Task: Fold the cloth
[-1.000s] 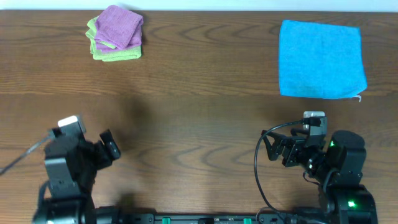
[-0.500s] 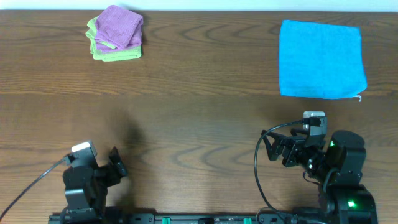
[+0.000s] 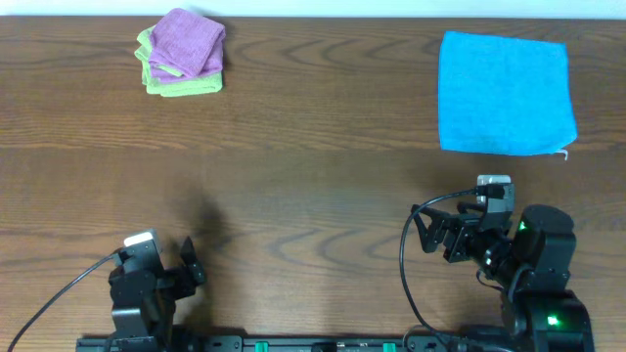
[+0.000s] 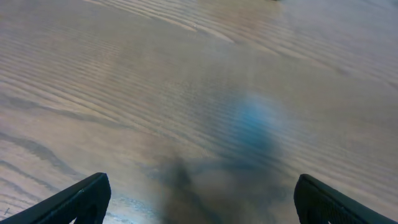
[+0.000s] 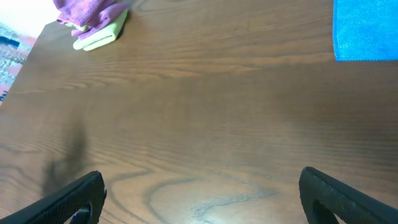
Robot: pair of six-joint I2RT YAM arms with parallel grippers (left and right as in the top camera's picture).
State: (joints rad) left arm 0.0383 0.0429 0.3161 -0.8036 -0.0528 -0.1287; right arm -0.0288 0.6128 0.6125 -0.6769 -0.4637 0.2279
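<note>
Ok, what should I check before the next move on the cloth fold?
1. Left gripper open and empty: ok.
2. Right gripper open and empty: ok.
3. Purple cloth folded: ok, it lies folded on top of the lime-green cloths.
4. That purple cloth is the one meant for folding: cannot tell.
5. Both arms apart from every cloth: ok.
6. Blue cloth undisturbed: ok, it lies flat at the far right.

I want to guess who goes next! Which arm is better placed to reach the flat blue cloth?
Probably right. The right claw is open on the same side as the blue cloth, only bare table between them. The left claw is far over on the other side.
</note>
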